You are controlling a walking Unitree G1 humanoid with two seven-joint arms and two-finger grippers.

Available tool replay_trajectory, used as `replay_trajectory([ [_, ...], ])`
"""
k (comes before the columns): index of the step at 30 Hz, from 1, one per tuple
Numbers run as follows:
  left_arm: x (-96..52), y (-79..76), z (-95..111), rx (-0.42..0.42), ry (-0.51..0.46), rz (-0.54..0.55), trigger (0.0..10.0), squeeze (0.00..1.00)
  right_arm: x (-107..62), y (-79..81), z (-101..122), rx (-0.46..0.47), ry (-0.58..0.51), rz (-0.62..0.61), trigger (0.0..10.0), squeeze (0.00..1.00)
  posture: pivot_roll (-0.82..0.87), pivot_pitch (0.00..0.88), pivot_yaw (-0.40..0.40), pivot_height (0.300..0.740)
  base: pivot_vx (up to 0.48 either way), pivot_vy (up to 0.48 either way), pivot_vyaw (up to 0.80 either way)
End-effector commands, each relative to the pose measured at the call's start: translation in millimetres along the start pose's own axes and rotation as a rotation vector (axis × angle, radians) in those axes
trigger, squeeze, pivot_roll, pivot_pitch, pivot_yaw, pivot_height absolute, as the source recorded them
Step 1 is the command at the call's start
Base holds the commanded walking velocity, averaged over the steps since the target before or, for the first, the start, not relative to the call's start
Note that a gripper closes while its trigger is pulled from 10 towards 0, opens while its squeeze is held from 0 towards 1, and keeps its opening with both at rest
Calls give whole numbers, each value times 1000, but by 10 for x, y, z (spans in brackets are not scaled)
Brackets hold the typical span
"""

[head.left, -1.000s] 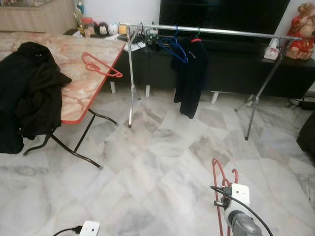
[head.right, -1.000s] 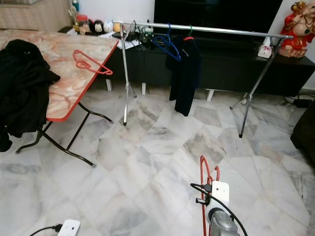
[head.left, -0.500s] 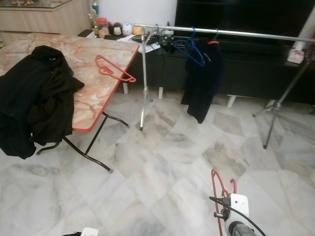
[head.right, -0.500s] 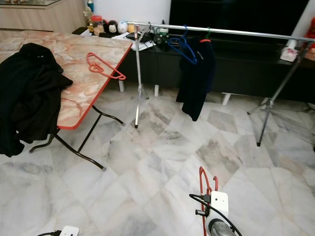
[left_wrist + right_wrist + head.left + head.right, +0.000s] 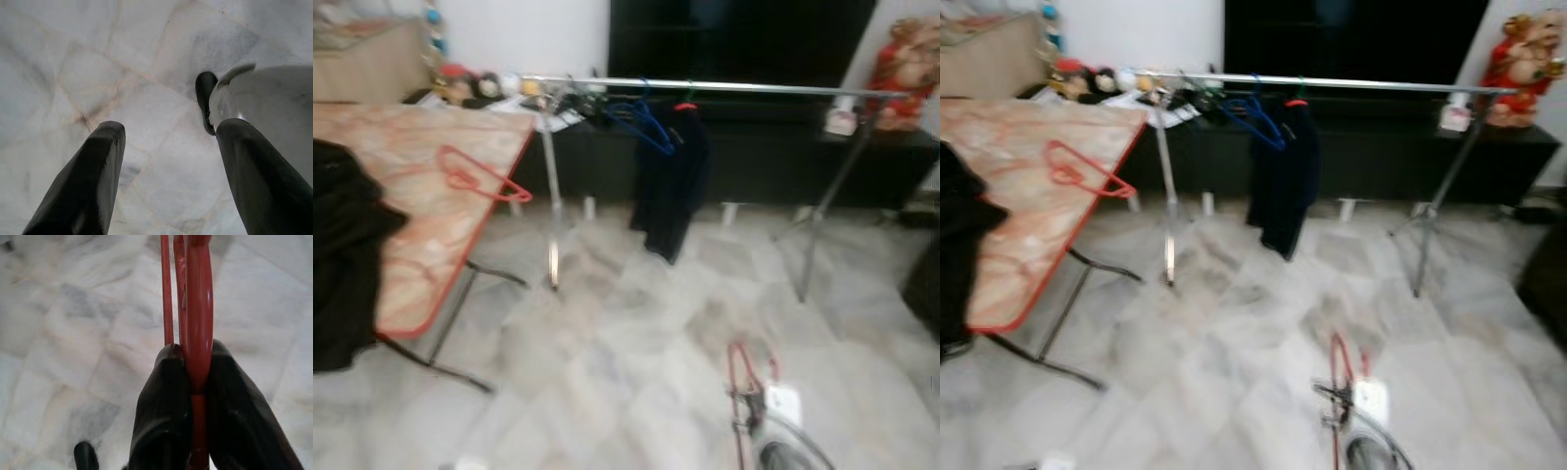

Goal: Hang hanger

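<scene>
My right gripper (image 5: 195,382) is shut on a red plastic hanger (image 5: 197,308), whose bar sits pinched between both black fingers (image 5: 161,401). In the blurred left eye view that hanger (image 5: 741,377) stands upright over the marble floor at the lower right, above my right wrist (image 5: 773,431). A silver clothes rail (image 5: 724,88) crosses the room ahead, some way off. It carries a blue hanger (image 5: 641,122) and a black garment (image 5: 668,186). My left gripper (image 5: 166,161) hangs open over the floor, holding nothing.
An orange marble-top folding table (image 5: 411,225) stands at the left, with a second red hanger (image 5: 475,174) and black clothes (image 5: 337,255) on it. A dark TV cabinet (image 5: 754,157) runs behind the rail. The rail's legs (image 5: 808,255) splay onto the floor.
The whole picture has swung so the table sits further left, and it is now blurred by camera motion. The red hanger stays in my right gripper.
</scene>
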State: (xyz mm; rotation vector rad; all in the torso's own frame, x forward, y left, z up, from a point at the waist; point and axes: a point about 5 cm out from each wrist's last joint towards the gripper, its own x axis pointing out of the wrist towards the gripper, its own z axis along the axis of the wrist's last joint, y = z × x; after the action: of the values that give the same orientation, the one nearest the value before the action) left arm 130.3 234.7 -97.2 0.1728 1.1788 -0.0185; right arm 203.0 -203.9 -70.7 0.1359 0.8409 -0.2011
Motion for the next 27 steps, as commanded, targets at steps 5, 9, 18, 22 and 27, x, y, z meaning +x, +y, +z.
replay_trajectory([
  [5,18,-90,72,13,-13,-23,10000,0,-8,-162,34,11,-8,-57,10000,0,-23,0,-55,740,394,0,-776],
  [9,19,-99,64,8,-12,-21,10000,0,-7,-172,56,16,-21,-65,10000,0,-26,0,-55,740,398,0,-358],
  [18,22,-109,82,9,-15,-27,10000,0,-3,-199,93,35,-34,-80,10000,0,-34,0,-54,740,399,0,0],
  [22,22,-110,88,10,-15,-29,10000,0,-2,-204,97,40,-32,-85,10000,0,-36,0,-54,740,401,0,0],
  [27,22,-109,85,11,-12,-31,10000,0,-1,-210,109,41,-36,-83,10000,0,-35,0,-55,740,399,0,0],
])
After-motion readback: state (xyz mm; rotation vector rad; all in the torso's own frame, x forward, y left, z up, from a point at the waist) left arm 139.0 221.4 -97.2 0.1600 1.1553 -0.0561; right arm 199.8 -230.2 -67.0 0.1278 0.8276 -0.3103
